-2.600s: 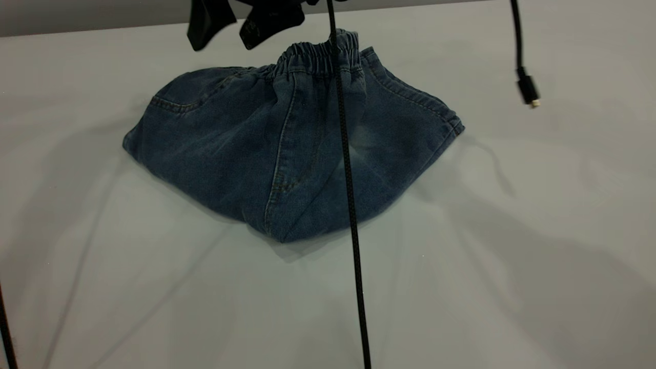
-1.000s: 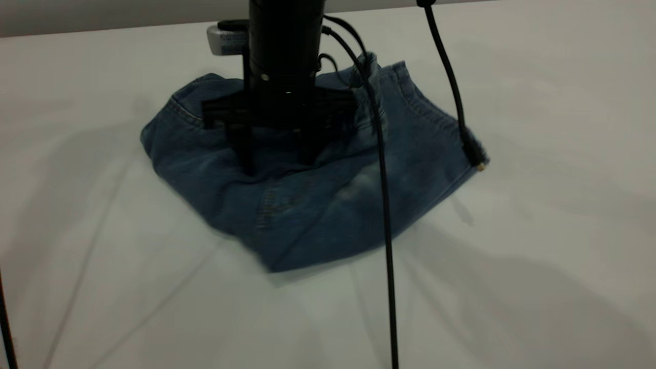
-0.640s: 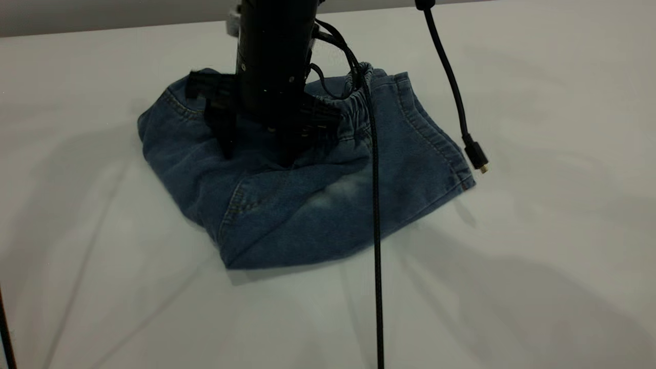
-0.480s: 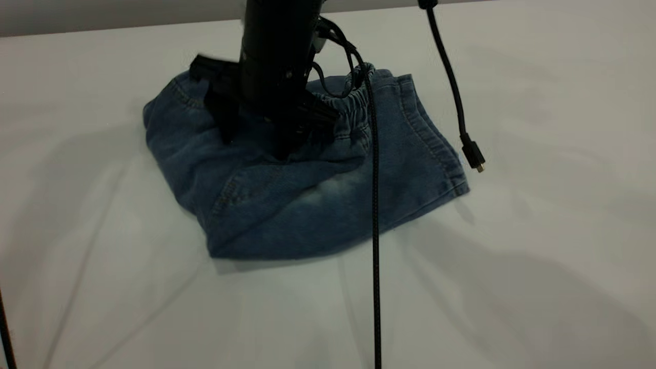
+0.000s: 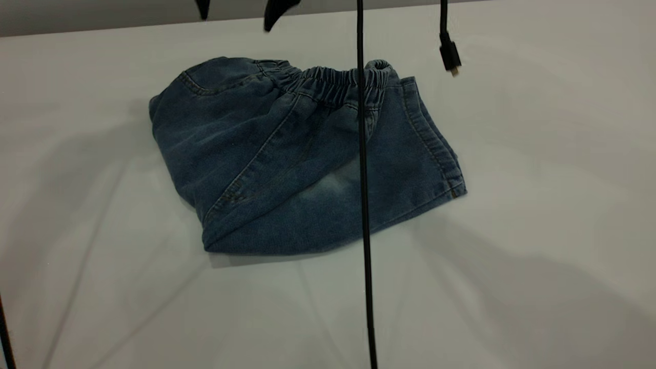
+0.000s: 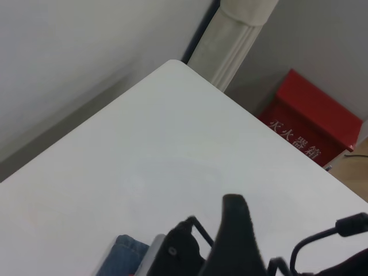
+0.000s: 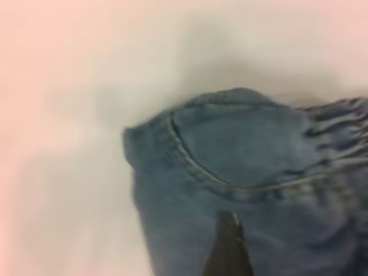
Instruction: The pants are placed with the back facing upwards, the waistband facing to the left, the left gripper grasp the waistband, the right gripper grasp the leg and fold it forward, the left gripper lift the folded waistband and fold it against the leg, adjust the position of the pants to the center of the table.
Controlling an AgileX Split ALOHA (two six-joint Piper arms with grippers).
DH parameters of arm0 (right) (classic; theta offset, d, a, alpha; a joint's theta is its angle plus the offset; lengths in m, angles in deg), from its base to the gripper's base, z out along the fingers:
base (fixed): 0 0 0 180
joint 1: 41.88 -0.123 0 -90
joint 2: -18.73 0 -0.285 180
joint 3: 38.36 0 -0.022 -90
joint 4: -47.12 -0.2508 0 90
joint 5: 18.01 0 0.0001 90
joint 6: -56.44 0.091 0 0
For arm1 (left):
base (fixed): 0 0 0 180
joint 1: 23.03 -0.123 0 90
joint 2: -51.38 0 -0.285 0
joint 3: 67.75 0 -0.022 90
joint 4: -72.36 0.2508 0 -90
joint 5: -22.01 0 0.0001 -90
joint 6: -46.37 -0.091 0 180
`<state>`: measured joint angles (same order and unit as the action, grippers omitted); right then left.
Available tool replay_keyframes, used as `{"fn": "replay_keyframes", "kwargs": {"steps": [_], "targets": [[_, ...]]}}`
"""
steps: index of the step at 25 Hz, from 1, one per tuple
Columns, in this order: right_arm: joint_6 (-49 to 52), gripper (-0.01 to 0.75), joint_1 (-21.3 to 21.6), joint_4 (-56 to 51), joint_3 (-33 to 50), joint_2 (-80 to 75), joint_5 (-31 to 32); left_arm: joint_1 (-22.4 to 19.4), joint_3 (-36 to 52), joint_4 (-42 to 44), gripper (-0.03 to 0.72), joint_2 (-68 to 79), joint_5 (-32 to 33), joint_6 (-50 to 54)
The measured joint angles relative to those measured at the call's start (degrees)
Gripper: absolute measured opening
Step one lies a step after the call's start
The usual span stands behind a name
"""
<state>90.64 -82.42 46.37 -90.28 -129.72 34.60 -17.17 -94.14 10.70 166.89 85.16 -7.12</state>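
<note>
tool point(image 5: 238, 10) lifted off pants point(image 5: 302, 159), pants released

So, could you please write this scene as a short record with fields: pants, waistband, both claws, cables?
pants: folded, resting on the table, nothing grips them
waistband: gathered along the fold's far edge
right claw: open, raised above that far edge, empty
left claw: away from the pants, facing a table corner
cables: a black cable hangs in front of the pants; a loose plug dangles beside
</note>
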Motion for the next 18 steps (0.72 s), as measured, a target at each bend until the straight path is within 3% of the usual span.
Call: {"fn": "replay_keyframes", "kwargs": {"steps": [6, 10, 14, 18], "targets": [[-22.9, 0.476, -0.7, 1.1, -0.3, -1.9, 9.5, 0.0, 0.0, 0.1, 0.498, 0.0, 0.0, -0.1], [-33.8, 0.476, -0.6, 4.4, -0.4, -3.7, 11.3, 0.0, 0.0, 0.1, 0.498, 0.0, 0.0, -0.1], [-37.5, 0.476, -0.6, 8.1, -0.4, -6.4, 11.7, 0.0, 0.1, 0.1, 0.498, 0.0, 0.0, -0.1], [-34.2, 0.476, -0.6, 11.4, -0.4, -9.7, 14.2, 0.0, 0.1, 0.1, 0.498, 0.0, 0.0, -0.1]]}}
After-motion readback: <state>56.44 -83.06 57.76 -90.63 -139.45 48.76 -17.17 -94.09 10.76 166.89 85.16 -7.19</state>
